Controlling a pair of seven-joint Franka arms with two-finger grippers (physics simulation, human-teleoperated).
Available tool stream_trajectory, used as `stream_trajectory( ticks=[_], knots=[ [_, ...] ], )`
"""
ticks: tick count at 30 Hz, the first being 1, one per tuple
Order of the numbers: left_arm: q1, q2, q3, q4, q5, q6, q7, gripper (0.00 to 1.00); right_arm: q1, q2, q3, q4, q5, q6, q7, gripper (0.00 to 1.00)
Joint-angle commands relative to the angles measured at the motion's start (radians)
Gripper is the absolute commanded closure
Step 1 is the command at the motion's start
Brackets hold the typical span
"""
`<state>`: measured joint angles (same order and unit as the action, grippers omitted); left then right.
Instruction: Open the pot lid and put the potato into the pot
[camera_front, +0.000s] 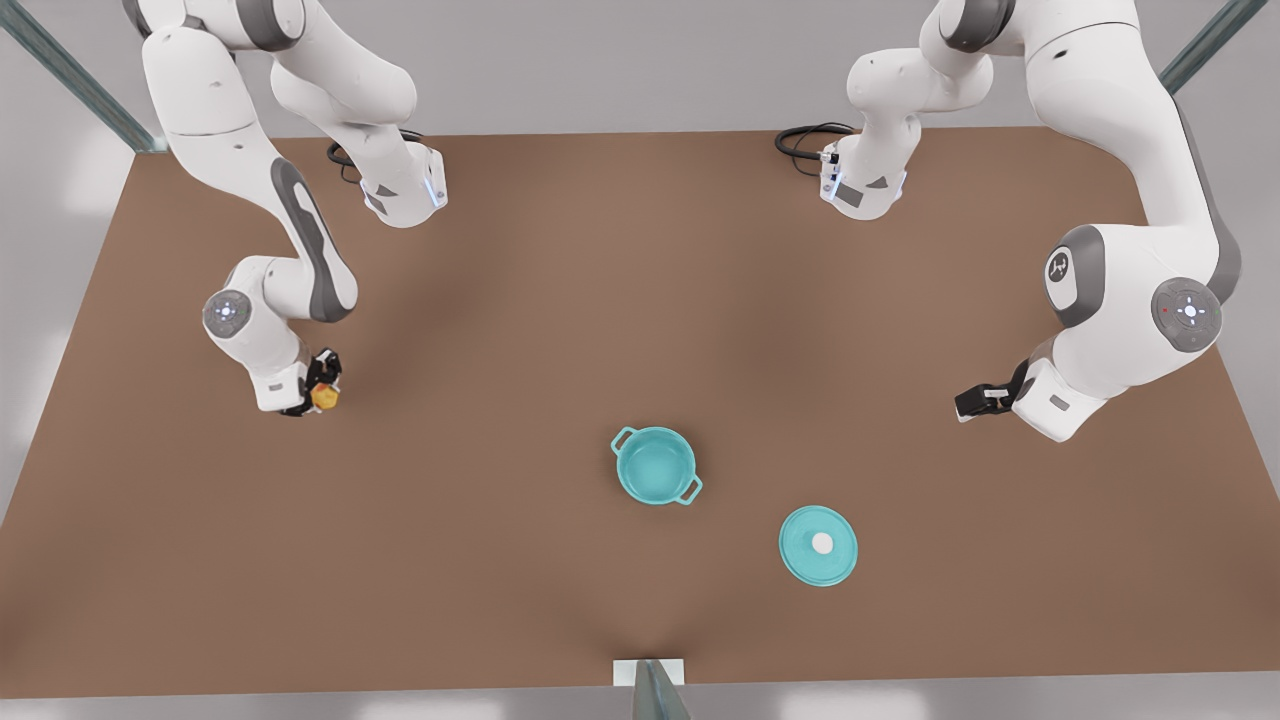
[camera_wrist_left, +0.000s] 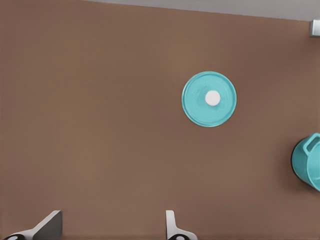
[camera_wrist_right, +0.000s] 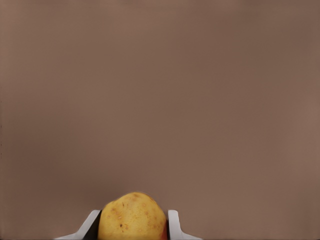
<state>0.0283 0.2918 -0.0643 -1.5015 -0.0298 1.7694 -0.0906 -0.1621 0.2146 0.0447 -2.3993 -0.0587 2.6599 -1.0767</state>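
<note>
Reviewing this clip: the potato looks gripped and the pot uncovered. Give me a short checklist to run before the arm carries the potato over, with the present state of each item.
1. Pot lid off the pot, lying flat on the table: ok.
2. Pot upright, teal inside bare: ok.
3. Potato clamped between the right gripper fingers: ok.
4. Potato lifted off the table: ok.
5. Left gripper open, holding nothing, away from the pot at the front view's right: ok.
6. Path from potato to pot free of things: ok.
</note>
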Motion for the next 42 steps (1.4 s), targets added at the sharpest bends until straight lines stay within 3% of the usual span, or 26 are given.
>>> stream_trajectory(
  ticks=[1,6,15,28,37,42],
  knots=[
    [0.001,0.0,0.0,0.001,0.001,0.001,0.029,0.0,0.003,-0.012,0.024,0.025,0.028,-0.133,0.001,0.48],
    [0.007,-0.006,0.006,0.003,0.001,-0.007,0.02,0.0,0.004,-0.029,0.132,0.175,0.028,-0.356,0.153,0.49],
    [0.002,-0.005,0.003,0.001,0.001,-0.008,0.015,0.0,0.035,0.025,0.371,0.377,0.091,-0.48,0.506,0.49],
    [0.002,-0.003,0.003,0.003,0.001,-0.007,0.014,0.0,0.314,0.391,0.369,0.888,0.089,-0.497,0.919,0.49],
    [0.002,-0.003,0.001,0.003,0.001,-0.007,0.014,0.0,0.51,0.684,0.363,1.207,0.089,-0.269,0.995,0.49],
    [0.001,-0.002,0.001,0.004,0.001,-0.007,0.015,0.0,0.57,0.778,0.346,1.226,0.089,-0.158,1.009,0.49]
  ],
)
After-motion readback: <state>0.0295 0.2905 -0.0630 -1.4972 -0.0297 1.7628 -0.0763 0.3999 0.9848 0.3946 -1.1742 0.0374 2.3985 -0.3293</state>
